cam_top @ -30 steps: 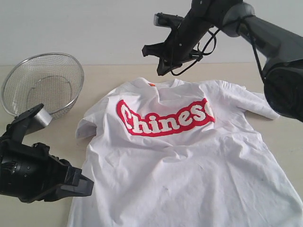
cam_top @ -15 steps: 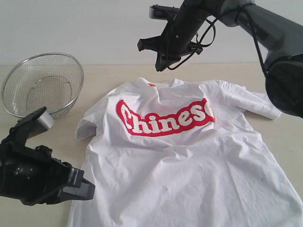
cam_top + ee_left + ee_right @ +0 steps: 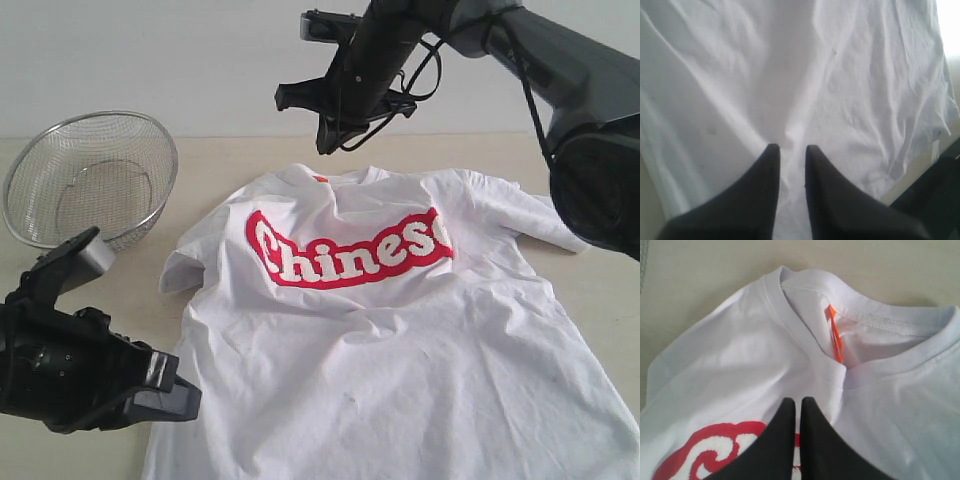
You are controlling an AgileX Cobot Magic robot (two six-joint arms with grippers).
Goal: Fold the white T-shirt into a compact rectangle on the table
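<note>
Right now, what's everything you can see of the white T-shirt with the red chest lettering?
The white short-sleeved T-shirt, cotton by its look, lies face up and unfolded on the pale beige wood-grain table, wrinkled. White lettering on red crosses the chest; a small orange tag sits inside the collar. One sleeve is bunched. The right gripper hangs above the collar, not touching.

It looked like a robot lab bench: a beige table (image 3: 250,155) against a plain white wall (image 3: 150,60), one black robot arm (image 3: 50,370) at the left, a second arm (image 3: 570,65) reaching from the right, with only a wire bowl (image 3: 90,180) and a T-shirt (image 3: 400,330) as props.
</note>
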